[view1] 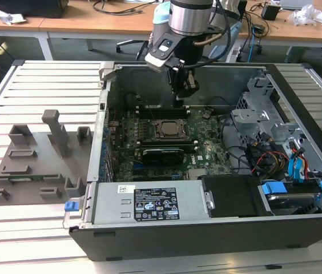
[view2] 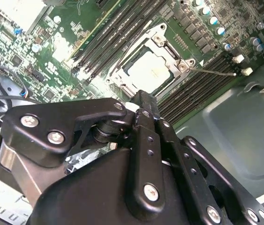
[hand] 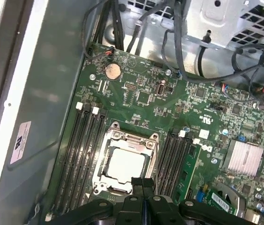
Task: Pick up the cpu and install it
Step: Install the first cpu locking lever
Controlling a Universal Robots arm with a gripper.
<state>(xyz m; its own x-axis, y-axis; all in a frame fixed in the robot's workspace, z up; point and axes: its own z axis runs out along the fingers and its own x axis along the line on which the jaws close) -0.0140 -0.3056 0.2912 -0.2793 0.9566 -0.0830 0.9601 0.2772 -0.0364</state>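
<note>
Gripper (hand: 143,183) fingers pressed together, nothing pinched between them, hanging just above the motherboard (hand: 141,101) inside the open PC case (view1: 149,240). Same story in the second wrist view: gripper (view2: 141,101) closed up tight, tips empty, sitting a little off to one side of the socket.

Right past the fingertips, the cpu (hand: 126,163) already seated flat in its socket (hand: 122,138), pale metal top facing up, metal frame all around it. Also plain to see in the second wrist view, cpu (view2: 151,70) lying square in the frame, with the thin retention lever (view2: 211,71) sticking out to one side. Long dark RAM slots (hand: 83,154) flanking the socket on both sides.

A bit further along the board: a coin cell battery (hand: 112,71), a finned silver heatsink (hand: 245,157), and a mess of black cables (hand: 225,70) running to the drive cage.

Zooming out to the exterior view: arm (view1: 190,17) coming down from above into the case, cpu (view1: 167,129) a small light square mid-board. Grey plastic holder blocks (view1: 55,131) well off to the exterior view's left on the slatted table (view1: 35,85), wooden desks (view1: 92,23) at the back.
</note>
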